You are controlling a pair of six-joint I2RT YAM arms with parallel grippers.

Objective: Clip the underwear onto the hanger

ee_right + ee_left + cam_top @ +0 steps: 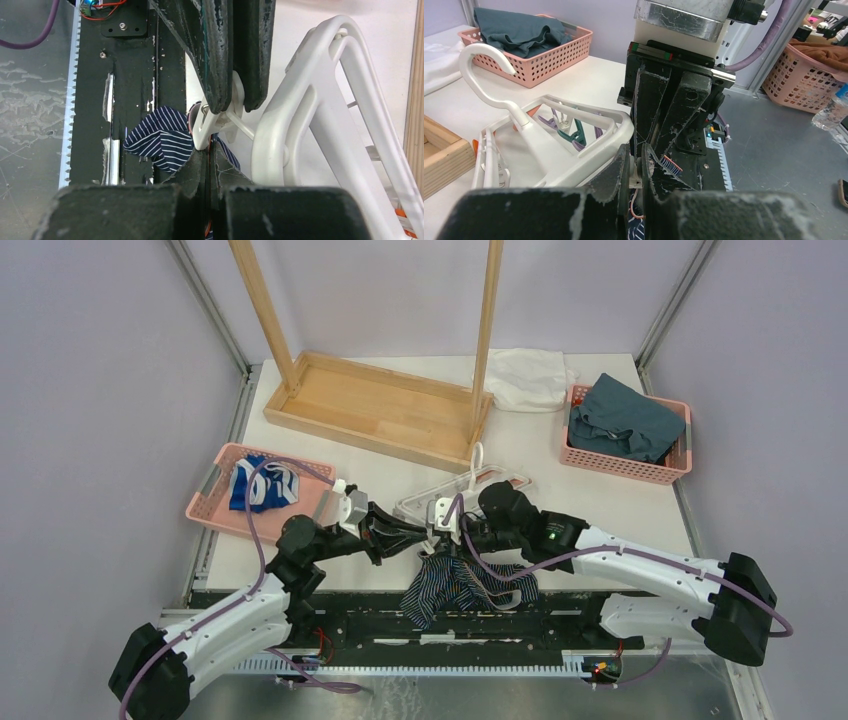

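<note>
Two grippers meet at the near side of the hanger (310, 115), which rests on the table (580, 500) in front of the rack (375, 405). The left gripper (637, 162) reaches in from the left, its fingers narrow and squeezing a white clip (212, 125) that hangs off the frame. The right gripper (208, 155) reaches in from the right, its fingers pressed together on an edge of the underwear (160, 140), holding that edge right at the clip. Whether the clip bites the cloth cannot be told. The rest of the underwear hangs in loose folds over the table's near edge, between the two arms. To the left, a pink basket (205, 502) holds a blue-and-white garment (262, 485). At the far right, a second basket (625, 470) holds a teal cloth (620, 420).
</note>
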